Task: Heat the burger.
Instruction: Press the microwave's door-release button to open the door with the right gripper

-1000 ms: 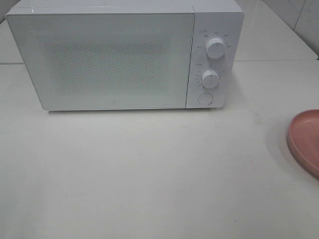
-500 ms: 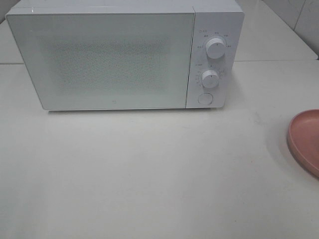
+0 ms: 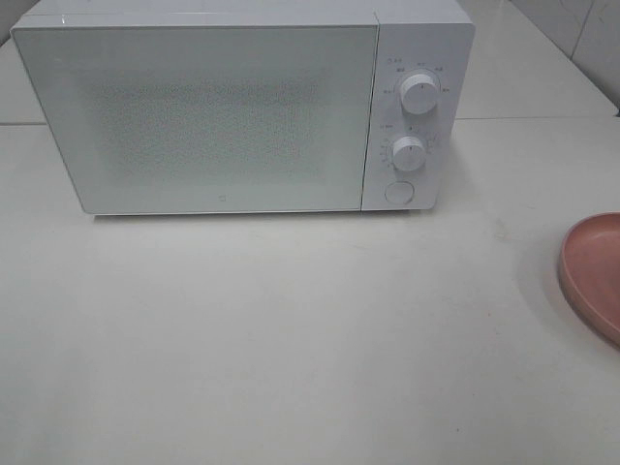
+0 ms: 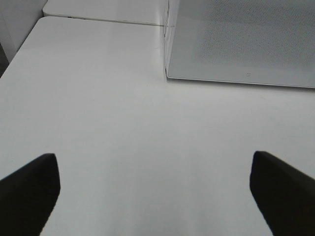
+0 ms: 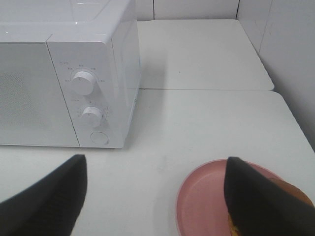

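Observation:
The burger (image 5: 297, 191) shows only in the right wrist view. It is a golden-brown bun lying on the pink plate (image 5: 202, 196), mostly hidden behind one finger. My right gripper (image 5: 155, 161) is open and empty, hovering above the table just short of the plate. My left gripper (image 4: 153, 160) is open and empty over bare table in front of the microwave's left corner. The white microwave (image 3: 223, 116) stands at the back with its door shut. Neither gripper shows in the exterior high view, where only part of the plate (image 3: 593, 266) is seen at the right edge.
The microwave has two round knobs (image 3: 419, 94) and a round button (image 3: 398, 192) on its right panel. It also shows in the left wrist view (image 4: 236, 39) and the right wrist view (image 5: 59, 73). A white tiled wall (image 5: 290, 49) rises at the right.

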Action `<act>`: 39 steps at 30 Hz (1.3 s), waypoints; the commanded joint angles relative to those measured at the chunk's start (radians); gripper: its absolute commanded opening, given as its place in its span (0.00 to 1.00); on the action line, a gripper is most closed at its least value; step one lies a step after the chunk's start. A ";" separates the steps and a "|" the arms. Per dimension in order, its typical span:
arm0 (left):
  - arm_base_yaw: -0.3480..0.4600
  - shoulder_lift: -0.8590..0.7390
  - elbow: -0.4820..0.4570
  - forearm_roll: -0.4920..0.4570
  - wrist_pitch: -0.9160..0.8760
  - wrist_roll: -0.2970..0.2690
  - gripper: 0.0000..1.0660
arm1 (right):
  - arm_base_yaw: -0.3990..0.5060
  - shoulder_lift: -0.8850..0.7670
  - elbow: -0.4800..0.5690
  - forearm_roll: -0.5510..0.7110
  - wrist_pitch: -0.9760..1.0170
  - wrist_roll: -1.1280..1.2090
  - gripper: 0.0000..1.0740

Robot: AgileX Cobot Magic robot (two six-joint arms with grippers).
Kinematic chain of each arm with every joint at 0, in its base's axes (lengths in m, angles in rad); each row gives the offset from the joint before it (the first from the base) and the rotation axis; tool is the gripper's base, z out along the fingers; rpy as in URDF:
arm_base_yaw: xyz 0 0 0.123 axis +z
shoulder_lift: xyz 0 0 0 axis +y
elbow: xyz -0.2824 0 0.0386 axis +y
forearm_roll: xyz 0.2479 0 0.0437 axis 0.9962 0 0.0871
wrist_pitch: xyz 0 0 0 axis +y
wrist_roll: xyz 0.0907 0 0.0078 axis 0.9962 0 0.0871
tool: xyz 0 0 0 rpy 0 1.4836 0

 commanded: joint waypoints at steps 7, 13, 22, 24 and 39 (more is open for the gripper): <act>-0.006 -0.016 0.002 -0.007 -0.001 0.000 0.92 | 0.001 0.139 0.004 0.000 -0.095 -0.001 0.70; -0.006 -0.016 0.002 -0.007 -0.001 0.000 0.92 | 0.001 0.266 0.004 0.000 -0.228 -0.001 0.70; -0.006 -0.016 0.002 -0.007 -0.001 0.000 0.92 | 0.001 0.395 0.004 0.000 -0.378 -0.001 0.70; -0.006 -0.016 0.002 -0.007 -0.001 0.000 0.92 | 0.001 0.410 0.004 0.000 -0.393 -0.001 0.70; -0.006 -0.016 0.002 -0.007 -0.001 0.000 0.92 | 0.001 0.667 0.005 0.000 -0.662 0.000 0.70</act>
